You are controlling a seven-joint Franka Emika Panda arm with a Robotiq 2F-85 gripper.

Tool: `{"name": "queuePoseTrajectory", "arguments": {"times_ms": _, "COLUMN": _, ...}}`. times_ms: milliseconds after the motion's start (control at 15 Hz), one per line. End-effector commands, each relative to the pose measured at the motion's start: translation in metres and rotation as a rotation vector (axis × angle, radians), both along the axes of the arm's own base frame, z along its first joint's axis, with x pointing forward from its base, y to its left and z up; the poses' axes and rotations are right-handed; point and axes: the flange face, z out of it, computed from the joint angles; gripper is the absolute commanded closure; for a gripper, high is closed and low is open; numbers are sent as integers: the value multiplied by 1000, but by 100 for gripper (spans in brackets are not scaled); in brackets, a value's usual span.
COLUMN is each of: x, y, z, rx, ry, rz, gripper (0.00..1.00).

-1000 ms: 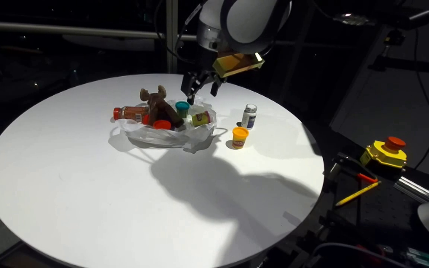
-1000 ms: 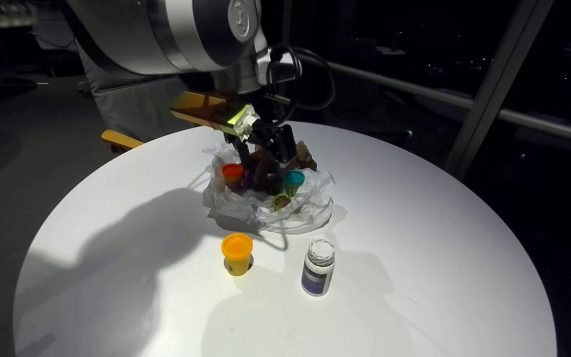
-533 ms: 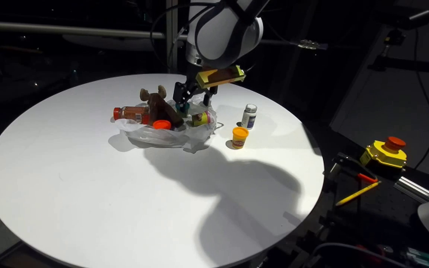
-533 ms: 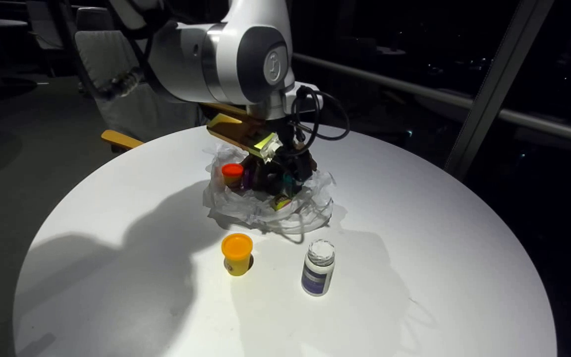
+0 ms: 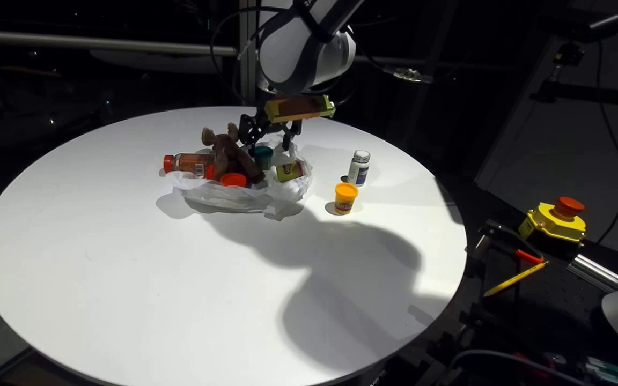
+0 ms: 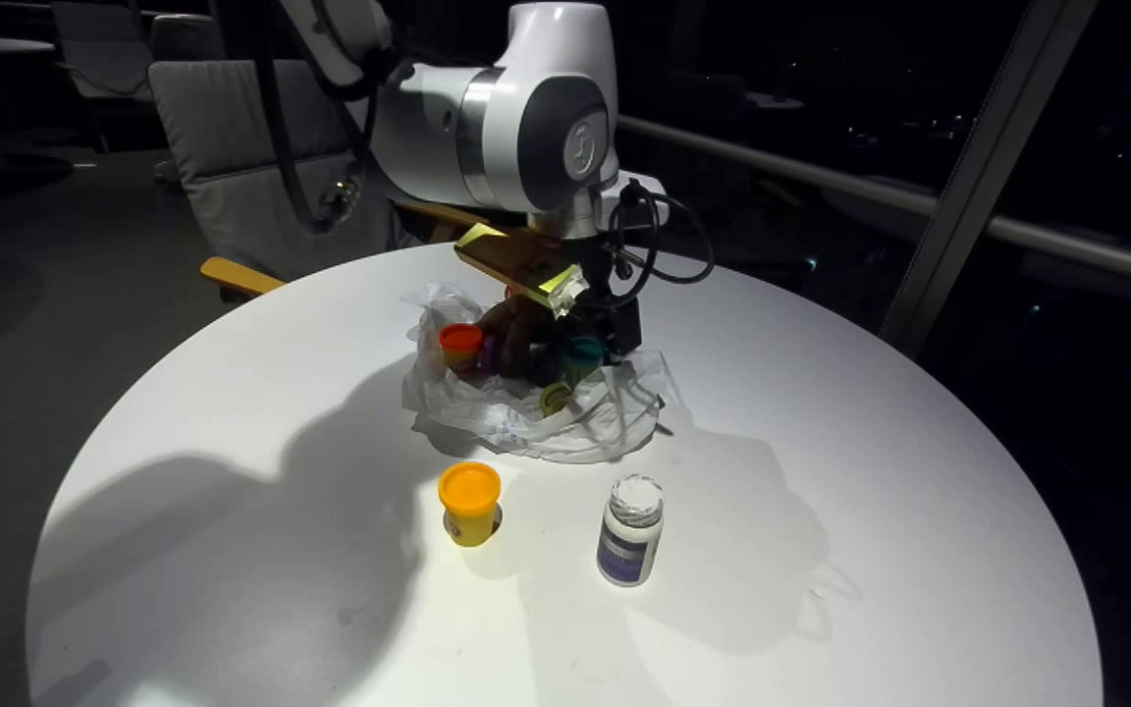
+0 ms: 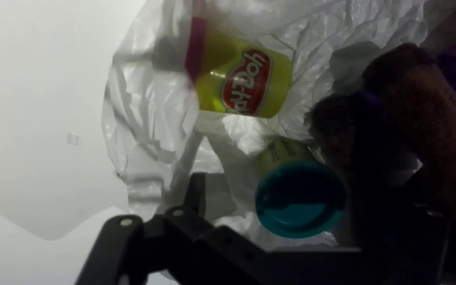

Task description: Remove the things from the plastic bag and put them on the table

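Black two-fingered gripper (image 5: 269,149): lower than a second ago, jaws spread wide, released | cylindrical teal-lidded plastic tub (image 7: 301,220): between jaws in wrist view, inside wrinkled whitish plastic-film bag (image 5: 222,198) | brown long-limbed plush animal (image 5: 226,148): unmoved in bag

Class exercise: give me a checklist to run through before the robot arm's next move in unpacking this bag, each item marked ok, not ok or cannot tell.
1. Gripper open: ok, jaws apart.
2. Teal-lidded tub flanked by both fingers: cannot tell, the wrist view is too dark on one side.
3. Room around that tub: not ok, the brown plush animal is close beside it.
4. Fingers free of the plastic bag: cannot tell, they overlap it in the wrist view.
5. Orange-lidded tub and white bottle upright on the table: ok.
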Motion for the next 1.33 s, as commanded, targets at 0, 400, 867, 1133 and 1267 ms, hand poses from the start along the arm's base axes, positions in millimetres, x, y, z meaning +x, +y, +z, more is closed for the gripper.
{"name": "queuePoseTrajectory", "arguments": {"times_ms": 0, "x": 19, "y": 9, "z": 8, "rx": 25, "ry": -18, "rz": -14, "gripper": 0}}
{"name": "queuePoseTrajectory", "arguments": {"times_ms": 400, "x": 24, "y": 15, "z": 2, "rx": 22, "ry": 1, "rz": -11, "gripper": 0}}
{"name": "queuePoseTrajectory", "arguments": {"times_ms": 867, "x": 26, "y": 14, "z": -10, "rx": 13, "ry": 35, "rz": -27, "gripper": 57}}
{"name": "queuePoseTrajectory", "arguments": {"times_ms": 1133, "x": 27, "y": 9, "z": 3, "rx": 4, "ry": 13, "rz": -37, "gripper": 72}}
{"name": "queuePoseTrajectory", "arguments": {"times_ms": 1267, "x": 23, "y": 7, "z": 15, "rx": 12, "ry": 11, "rz": -40, "gripper": 72}}
